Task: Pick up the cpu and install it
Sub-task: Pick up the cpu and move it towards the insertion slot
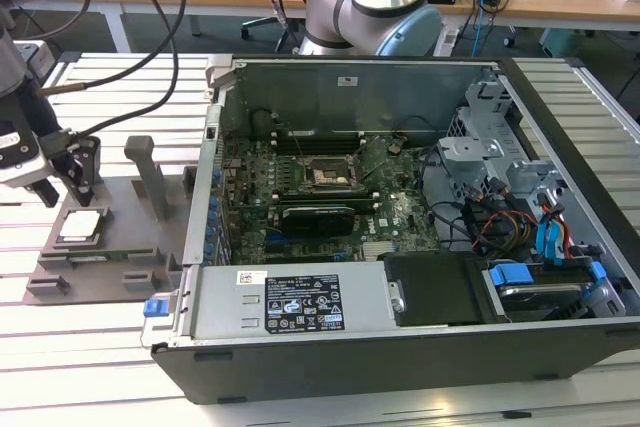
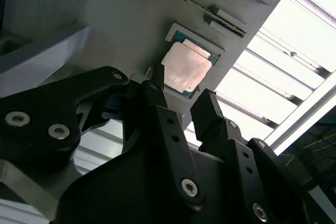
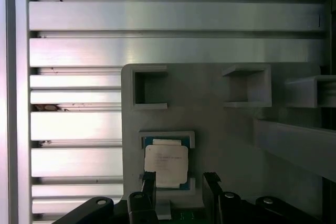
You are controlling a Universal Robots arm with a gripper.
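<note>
hand open over the cpu, cpu in its holder on the desk.

the hand (image 1: 65,190) is seen open at the exterior view's left, its two black fingers (image 2: 157,103) spread apart with nothing gripped between them. the cpu (image 1: 80,225) is found lying flat, silvery top up, in a shallow square recess of a grey holder (image 1: 120,212) set on the slatted metal desk (image 1: 80,367). in both wrist views the fingertips are seen just above the cpu (image 3: 166,163), one to each side of its nearer edge; whether they touch it cannot be told. the holder is placed just beside the open computer case (image 1: 400,347), towards the exterior view's left. inside the case the motherboard (image 1: 400,212) is exposed, with the black socket (image 1: 322,175) well apart from the cpu.
</note>
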